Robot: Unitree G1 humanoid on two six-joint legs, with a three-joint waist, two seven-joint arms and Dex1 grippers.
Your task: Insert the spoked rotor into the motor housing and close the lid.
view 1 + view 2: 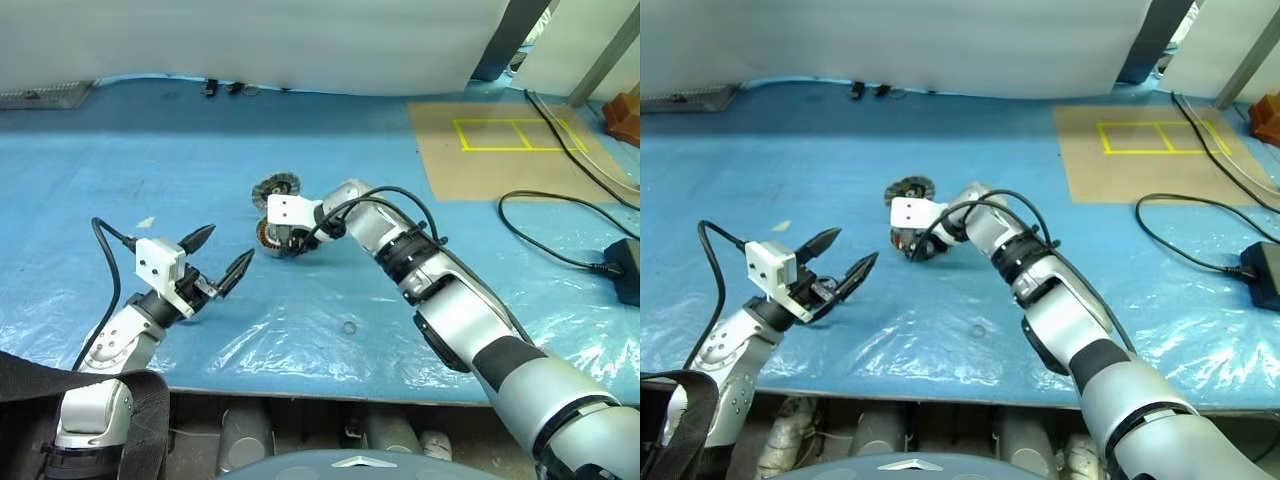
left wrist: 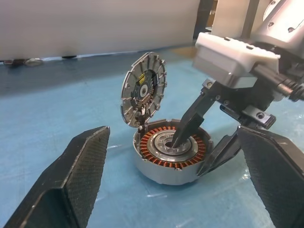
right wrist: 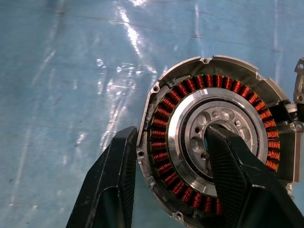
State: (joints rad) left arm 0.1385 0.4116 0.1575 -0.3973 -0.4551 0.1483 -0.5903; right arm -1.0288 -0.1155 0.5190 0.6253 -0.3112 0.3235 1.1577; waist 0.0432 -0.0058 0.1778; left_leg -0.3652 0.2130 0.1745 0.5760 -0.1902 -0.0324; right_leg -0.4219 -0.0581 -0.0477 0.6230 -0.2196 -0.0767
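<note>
Blue plastic-covered table (image 1: 150,150): motor housing (image 2: 170,153) mid-table, hinged lid (image 2: 143,88) upright. Right gripper (image 3: 167,156) pinches housing wall, one finger inside. Left gripper (image 1: 222,255) wide, empty. Rotor apparently seated; you close lid next.

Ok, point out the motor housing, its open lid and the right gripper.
motor housing (image 2: 145,167), left wrist view, silver outer wall.
lid (image 2: 144,88), left wrist view, centre of its inner face.
right gripper (image 3: 166,164), right wrist view, midway between its fingertips.
</note>
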